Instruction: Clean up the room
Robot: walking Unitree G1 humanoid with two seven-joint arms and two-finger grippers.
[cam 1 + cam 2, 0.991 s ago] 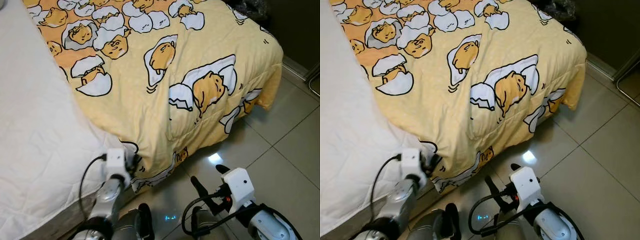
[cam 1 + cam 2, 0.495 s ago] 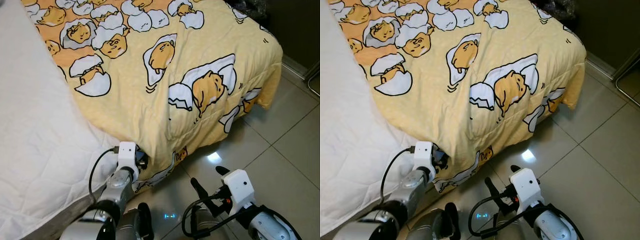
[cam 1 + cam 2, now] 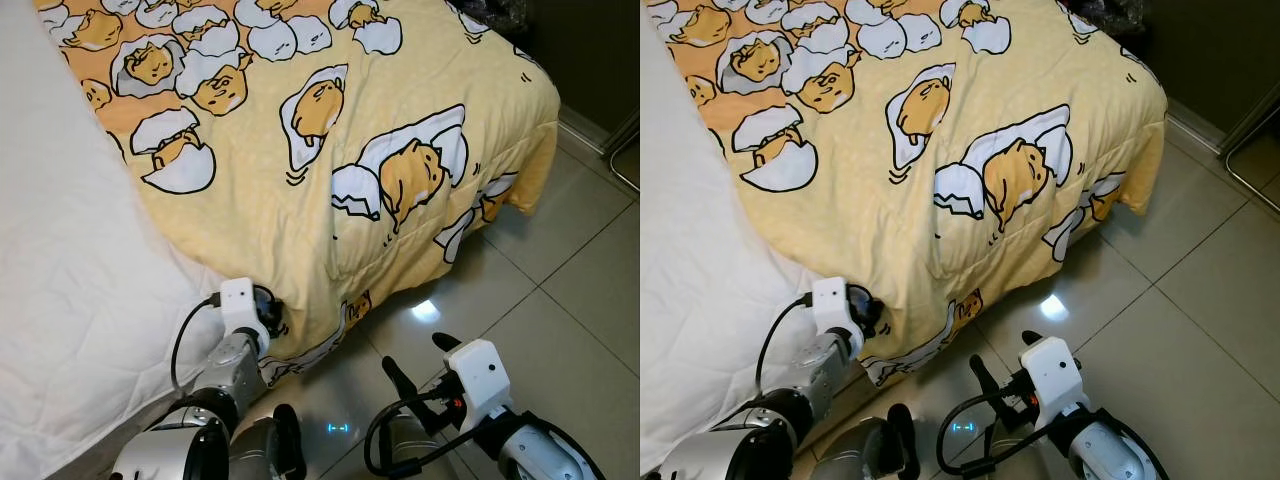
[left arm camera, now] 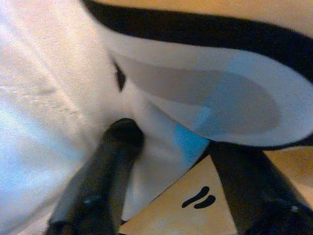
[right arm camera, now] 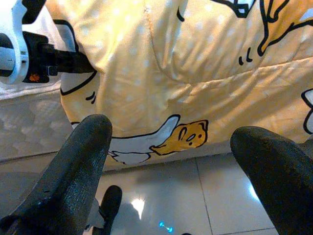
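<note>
Standing by the bed, I see the left gripper pressed right at the hanging edge of the yellow quilt, which spreads away from it toward one o'clock, its border running along the mattress side. In the left wrist view the two fingers sit spread with a fold of patterned cloth between them, not yet pinched. The right gripper hovers wide open and empty above the tiled floor, further from the quilt.
</note>
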